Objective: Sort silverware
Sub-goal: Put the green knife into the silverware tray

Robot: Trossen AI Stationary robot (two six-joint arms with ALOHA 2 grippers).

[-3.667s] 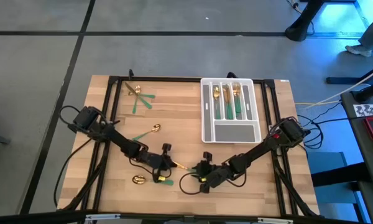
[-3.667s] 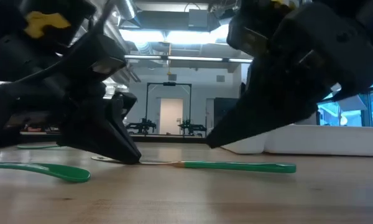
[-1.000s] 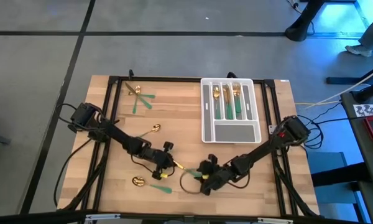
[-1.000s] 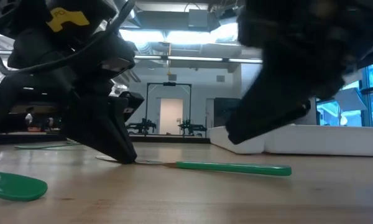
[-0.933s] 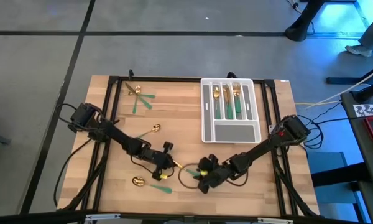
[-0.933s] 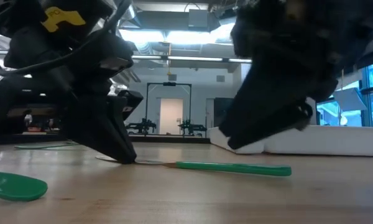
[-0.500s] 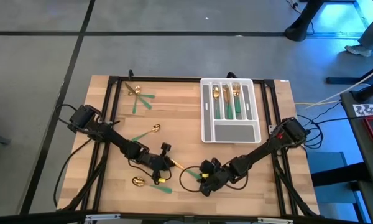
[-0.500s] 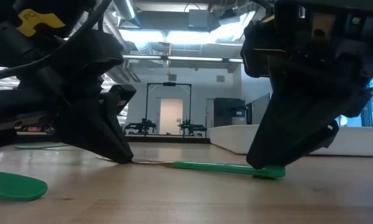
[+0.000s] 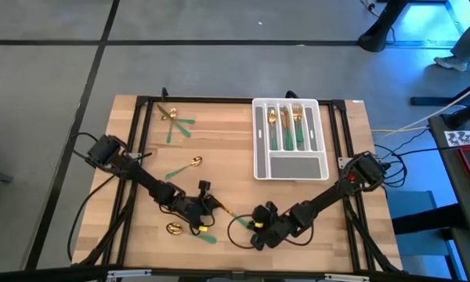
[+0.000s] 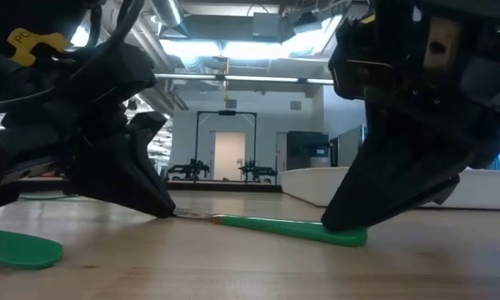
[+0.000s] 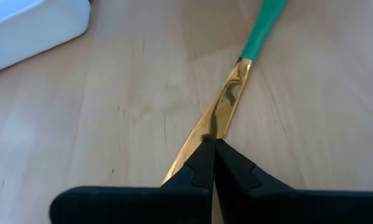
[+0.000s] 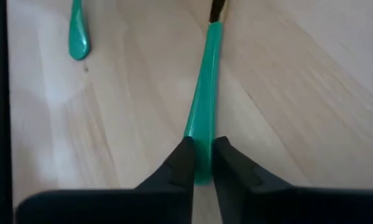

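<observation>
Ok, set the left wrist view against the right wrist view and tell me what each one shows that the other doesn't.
Only the left wrist view shows the knife's gold blade pinched at its middle by the shut left gripper, plus a corner of the white tray.

Only the right wrist view shows the end of the knife's green handle between the fingers of the right gripper, which are closed on it, and a second green handle lying apart.

Both show the same knife on the wooden table, held by the blade and the handle.

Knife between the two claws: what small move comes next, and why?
Probably open the left claw. It pinches the knife by its gold blade, while the right claw has closed on the green handle's end. Two grips on one piece would fight any lift toward the tray.
</observation>
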